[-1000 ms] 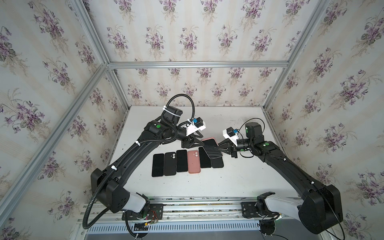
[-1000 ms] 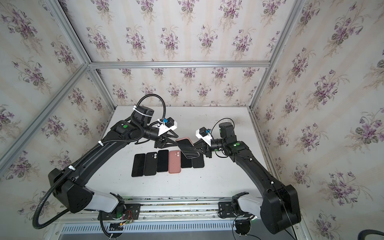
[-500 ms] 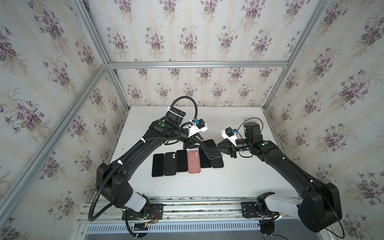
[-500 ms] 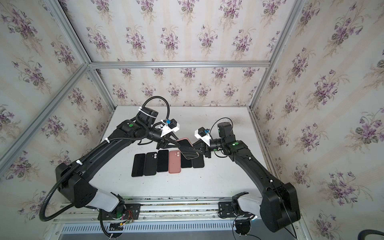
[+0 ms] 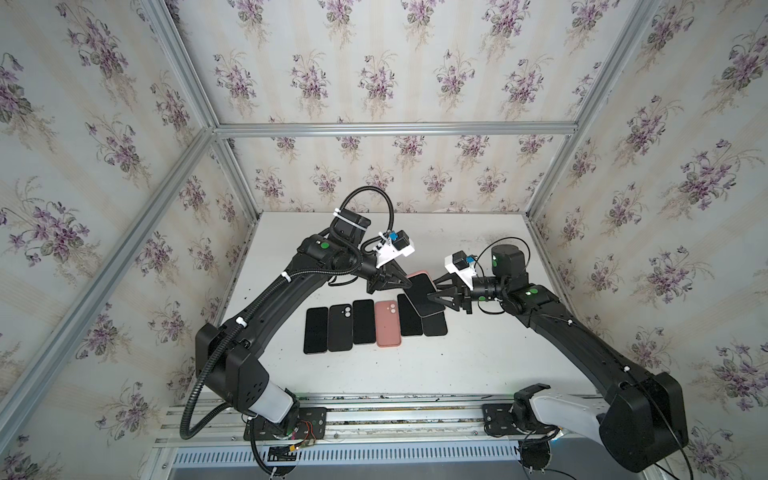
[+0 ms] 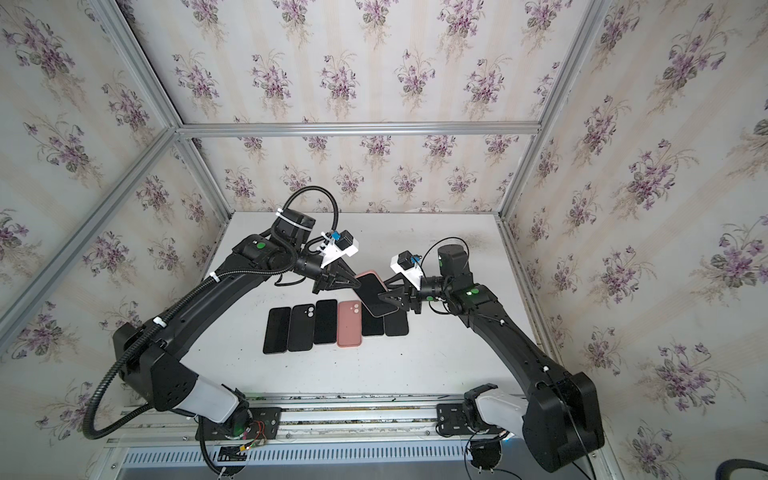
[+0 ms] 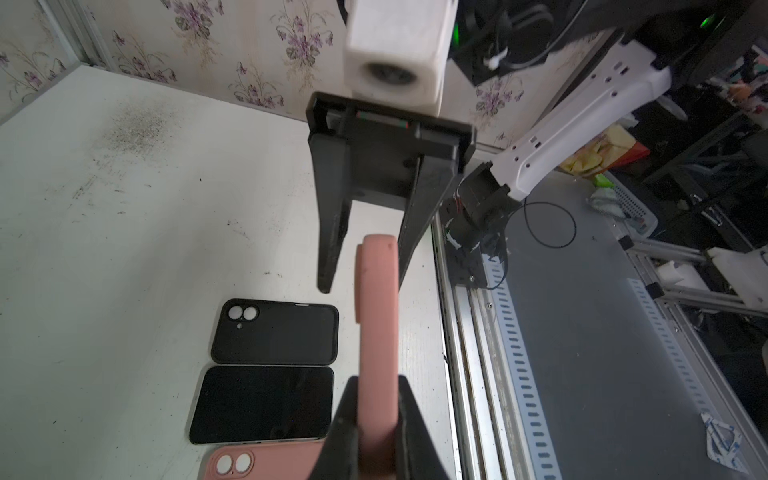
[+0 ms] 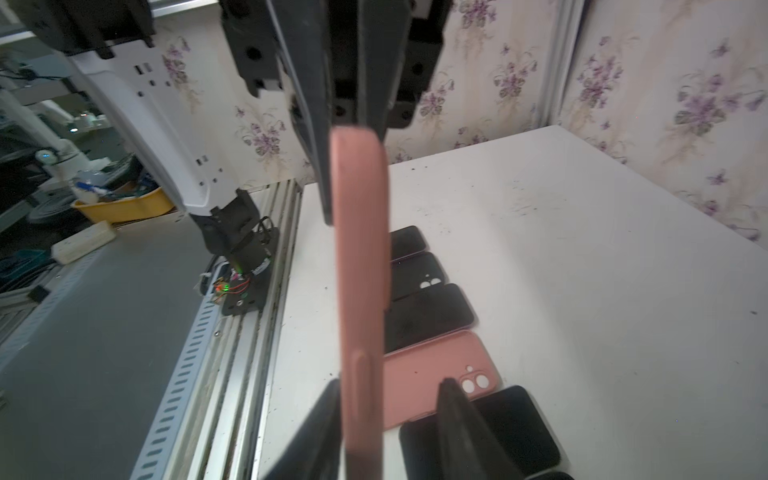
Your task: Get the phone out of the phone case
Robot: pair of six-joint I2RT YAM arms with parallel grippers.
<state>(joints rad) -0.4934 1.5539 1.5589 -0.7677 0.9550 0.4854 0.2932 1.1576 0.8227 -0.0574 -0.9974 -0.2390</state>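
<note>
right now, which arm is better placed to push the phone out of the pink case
Right. The left gripper is shut on the case, holding it up, so it is busy. The right gripper stands open around the other end, likely free to push.

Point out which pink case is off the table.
The pink case with the phone, clamped in the left gripper in the air. The other pink case lies flat on the table.

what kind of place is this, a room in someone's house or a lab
Probably a robot lab cell, not a home: the floral walls are panels in an aluminium frame, the left arm and right arm sit on a rail at the table edge, and phones and cases lie in a row.
</note>
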